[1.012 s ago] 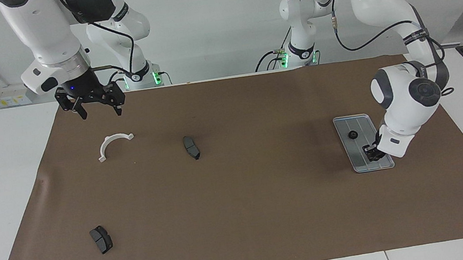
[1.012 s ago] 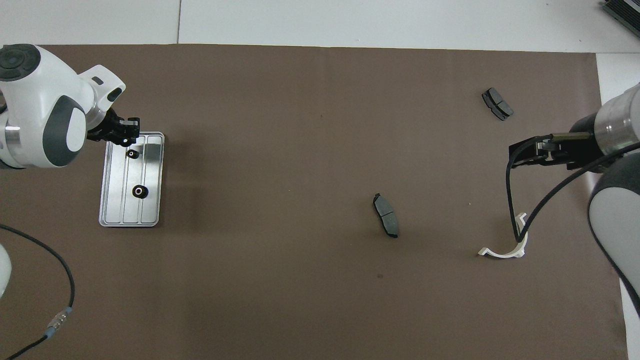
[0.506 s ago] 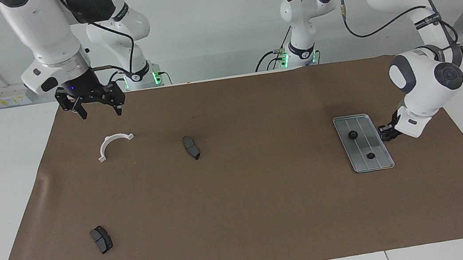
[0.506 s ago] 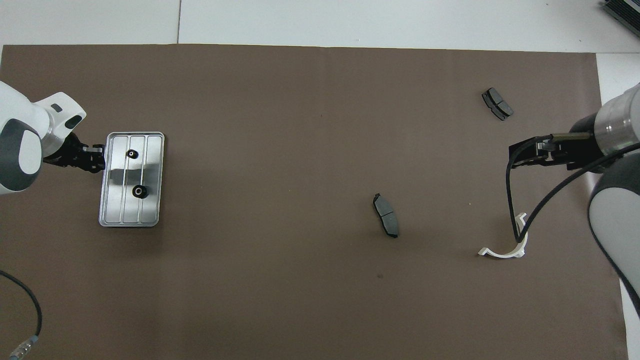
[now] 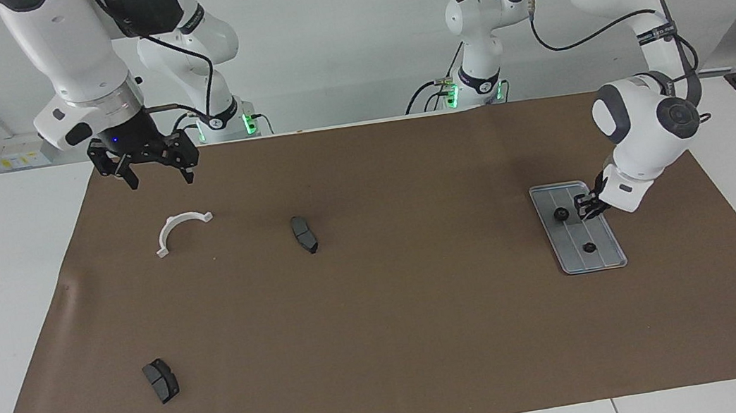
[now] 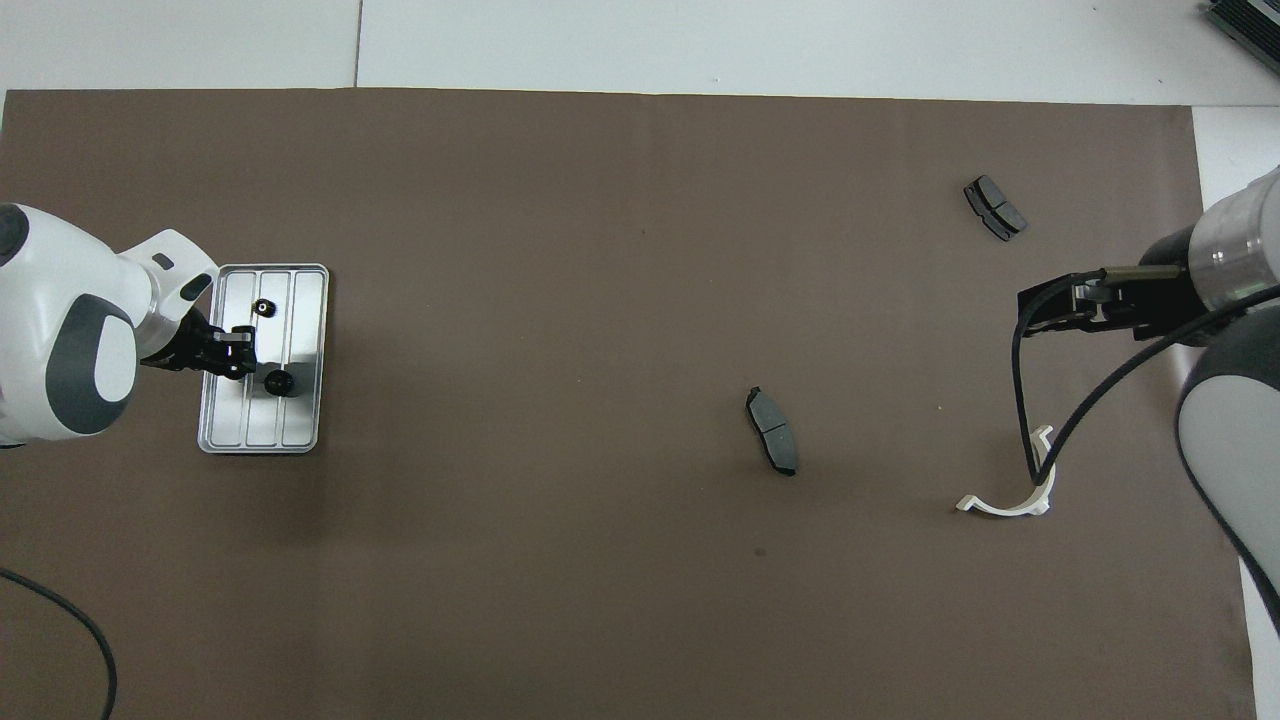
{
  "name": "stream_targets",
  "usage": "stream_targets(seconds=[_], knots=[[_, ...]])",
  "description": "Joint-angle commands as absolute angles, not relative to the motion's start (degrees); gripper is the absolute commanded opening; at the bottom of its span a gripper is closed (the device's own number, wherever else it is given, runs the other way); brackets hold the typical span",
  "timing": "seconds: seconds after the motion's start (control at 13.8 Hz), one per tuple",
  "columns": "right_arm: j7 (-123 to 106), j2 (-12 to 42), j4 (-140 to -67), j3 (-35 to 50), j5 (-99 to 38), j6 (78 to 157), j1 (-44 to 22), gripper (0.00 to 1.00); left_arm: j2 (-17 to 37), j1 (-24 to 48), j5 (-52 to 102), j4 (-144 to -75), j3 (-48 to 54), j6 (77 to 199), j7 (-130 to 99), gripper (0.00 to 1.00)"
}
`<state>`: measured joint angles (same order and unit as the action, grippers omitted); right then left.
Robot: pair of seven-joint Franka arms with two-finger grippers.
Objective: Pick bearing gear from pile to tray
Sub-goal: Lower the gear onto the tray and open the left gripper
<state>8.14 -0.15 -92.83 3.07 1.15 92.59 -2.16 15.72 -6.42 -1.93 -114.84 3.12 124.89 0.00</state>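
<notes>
The silver ribbed tray (image 5: 603, 261) (image 6: 300, 420) lies on the brown mat toward the left arm's end of the table. Two small black gears lie in it, one (image 5: 561, 214) (image 6: 278, 381) nearer to the robots than the other (image 5: 589, 247) (image 6: 263, 307). My left gripper (image 5: 586, 206) (image 6: 243, 350) hangs low over the tray, beside the nearer gear. What is left of the pile is a white half-ring bracket (image 5: 180, 230) (image 6: 1010, 495) and two dark grey pads (image 5: 304, 234) (image 5: 161, 380). My right gripper (image 5: 153, 169) (image 6: 1040, 310) waits open and bare, raised over the mat's edge close to the bracket.
The brown mat (image 5: 428, 341) covers most of the white table. One pad (image 6: 772, 431) lies mid-mat; the other (image 6: 994, 207) lies farther from the robots, toward the right arm's end. A black cable (image 6: 1025, 420) hangs from the right arm over the bracket.
The left gripper left a second gear in the tray, swung out beside the tray, then came back over it beside the nearer gear. The right arm has not moved.
</notes>
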Motion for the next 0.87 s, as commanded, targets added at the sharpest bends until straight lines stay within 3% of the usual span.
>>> stream_targets(seconds=[0.0, 0.22, 0.51, 0.79], knots=[[6.7, -1.6, -94.5, 3.5, 0.9, 93.4, -1.3, 1.0, 12.6, -6.2, -1.1, -119.2, 2.5, 128.1, -0.5, 0.54], [6.7, -1.6, -94.5, 3.5, 0.9, 93.4, -1.3, 1.0, 12.3, -6.3, -1.1, -118.6, 2.5, 128.2, -0.4, 0.71], [6.7, -1.6, -94.5, 3.5, 0.8, 93.4, -1.3, 1.0, 12.3, -6.0, -0.9, -111.6, 2.9, 126.3, -1.1, 0.87], [6.7, -1.6, -94.5, 3.5, 0.9, 93.4, -1.3, 1.0, 13.1, -4.3, 0.1, -93.7, 3.9, 107.6, -1.3, 0.92]])
